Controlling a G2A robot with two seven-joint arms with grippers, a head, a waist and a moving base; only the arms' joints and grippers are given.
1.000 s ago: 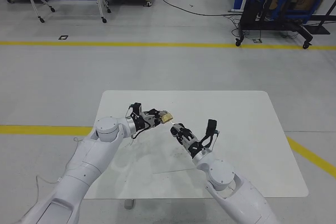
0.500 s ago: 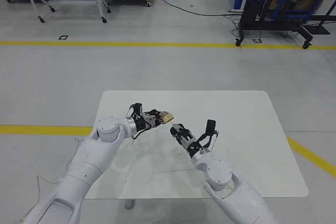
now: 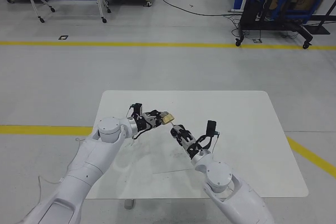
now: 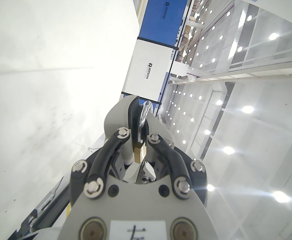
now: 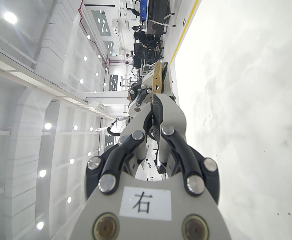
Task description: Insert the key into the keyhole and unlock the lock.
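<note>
1. Both tools have moved slightly since a moment ago. The right one slid a tiny bit closer to the lock [image 3: 166,118]. The lock and the left tool [image 3: 159,118] moved slightly too.
2. Both tools are up in the air over the white surface [image 3: 241,145], near its middle.
3. The left tool is squeezed tight on the lock and holds it up. The gold body sticks out past the tool's tips.
4. The right tool is squeezed shut too. It sits just beside the lock and points sideways at it.
5. The bottom of the lock faces the right tool, so the keyhole [image 5: 156,87] is easy to see from that wrist.
6. The key [image 5: 152,108] is pinched flat between the right tool's pads. Just a thin edge of it peeks out.
7. Done so far, I think: the lock is picked up, the key is picked up, and the two are lined up.
8. Left to do: push the key in and turn it. I cannot tell if the key's tip is in the hole yet. From above, a little gap seems to be between them.
</note>
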